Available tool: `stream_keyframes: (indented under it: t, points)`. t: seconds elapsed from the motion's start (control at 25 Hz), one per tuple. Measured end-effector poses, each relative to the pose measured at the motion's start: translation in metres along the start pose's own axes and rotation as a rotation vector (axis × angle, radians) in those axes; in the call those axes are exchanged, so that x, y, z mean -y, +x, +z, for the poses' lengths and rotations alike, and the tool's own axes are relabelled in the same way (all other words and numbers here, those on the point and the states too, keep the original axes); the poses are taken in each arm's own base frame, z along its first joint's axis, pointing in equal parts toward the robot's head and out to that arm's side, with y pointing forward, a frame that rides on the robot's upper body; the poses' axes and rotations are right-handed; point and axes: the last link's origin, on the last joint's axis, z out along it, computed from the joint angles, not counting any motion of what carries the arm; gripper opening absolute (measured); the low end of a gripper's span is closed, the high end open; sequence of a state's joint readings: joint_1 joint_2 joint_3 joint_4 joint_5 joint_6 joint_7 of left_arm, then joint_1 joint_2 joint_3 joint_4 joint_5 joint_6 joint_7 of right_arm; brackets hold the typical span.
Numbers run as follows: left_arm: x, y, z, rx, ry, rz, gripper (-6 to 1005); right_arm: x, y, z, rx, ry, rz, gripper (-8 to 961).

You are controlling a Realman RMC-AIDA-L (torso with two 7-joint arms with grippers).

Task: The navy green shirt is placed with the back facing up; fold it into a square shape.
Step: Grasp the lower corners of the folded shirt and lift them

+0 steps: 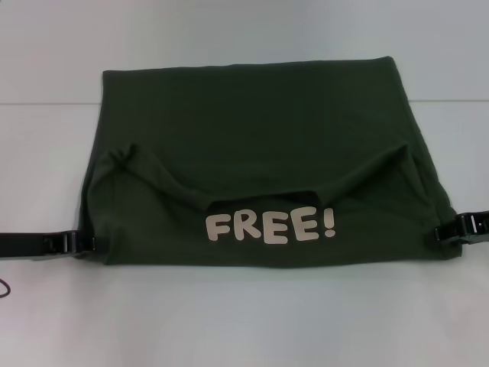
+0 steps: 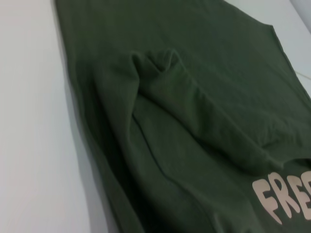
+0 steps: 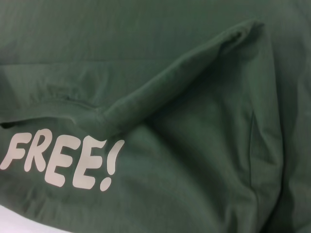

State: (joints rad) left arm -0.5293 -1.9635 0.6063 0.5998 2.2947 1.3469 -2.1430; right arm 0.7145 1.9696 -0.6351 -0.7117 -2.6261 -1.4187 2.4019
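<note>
The navy green shirt (image 1: pixel 252 145) lies spread across the white table. Its near part is folded over, so the cream "FREE!" lettering (image 1: pixel 269 226) faces up by the near edge. Ridges of cloth run from the lettering out to both side corners (image 2: pixel 160 63) (image 3: pixel 194 73). My left gripper (image 1: pixel 82 243) lies low on the table at the shirt's left edge, touching the cloth. Against the right edge, at about the same depth, sits my right gripper (image 1: pixel 449 232). Both wrist views show only shirt and table.
The white table (image 1: pixel 244 321) shows bare in front of the shirt and on both sides of it. A dark cable (image 1: pixel 4 289) lies at the far left edge of the head view.
</note>
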Motion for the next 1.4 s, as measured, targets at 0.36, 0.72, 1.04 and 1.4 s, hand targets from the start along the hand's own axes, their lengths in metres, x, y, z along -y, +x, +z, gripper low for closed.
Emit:
stream_keyframes:
  t: [0.36, 0.72, 1.04, 1.4]
  points:
    - [-0.002, 0.001, -0.002, -0.005, -0.019, -0.006, 35, 0.002, 0.000, -0.001, 0.007, -0.001, 0.007, 244]
    - [-0.004, 0.001, -0.004, -0.001, -0.036, -0.007, 35, 0.003, 0.000, -0.004, 0.003, -0.001, 0.008, 56]
    - [-0.022, -0.012, -0.026, 0.149, -0.201, -0.019, 36, 0.004, 0.019, -0.026, -0.110, -0.080, -0.012, 24]
    - [-0.037, -0.062, -0.062, 0.463, -0.375, -0.102, 36, -0.002, 0.080, -0.032, -0.312, -0.263, -0.049, 24]
